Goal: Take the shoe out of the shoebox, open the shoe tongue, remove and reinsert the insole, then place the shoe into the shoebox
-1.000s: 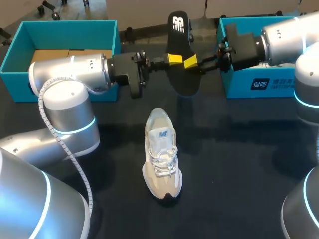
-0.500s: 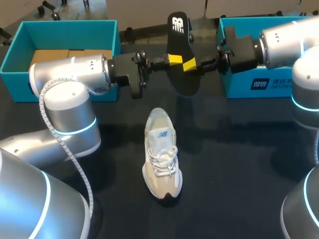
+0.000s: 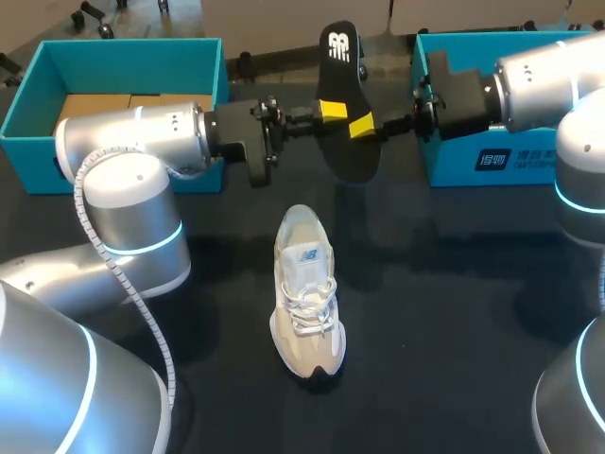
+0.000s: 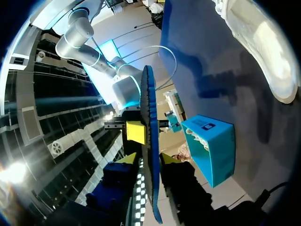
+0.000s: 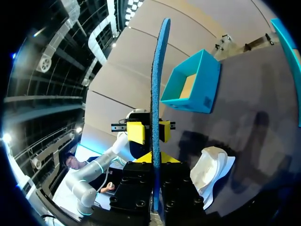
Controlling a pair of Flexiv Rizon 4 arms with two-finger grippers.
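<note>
A black insole (image 3: 340,76) hangs in the air above the table's far middle, lying about flat between my two grippers. My right gripper (image 3: 361,125) is shut on it from the right, and its yellow tips (image 5: 154,157) press both faces of the insole's blue edge (image 5: 157,70). My left gripper (image 3: 331,110) meets the insole from the left. Its fingers (image 4: 146,159) stand open, a little off each face of the insole (image 4: 149,108). The beige shoe (image 3: 305,288) sits upright mid-table, toe toward the near edge.
A teal box (image 3: 123,47) with brown card inside stands at the back left behind my left arm. A second teal box (image 3: 510,161) stands at the back right beside my right arm. The dark tabletop (image 3: 444,312) lies around the shoe.
The right gripper's fingers have closed onto the insole. The left gripper's fingers have spread off it. The insole and the shoe have hardly moved.
</note>
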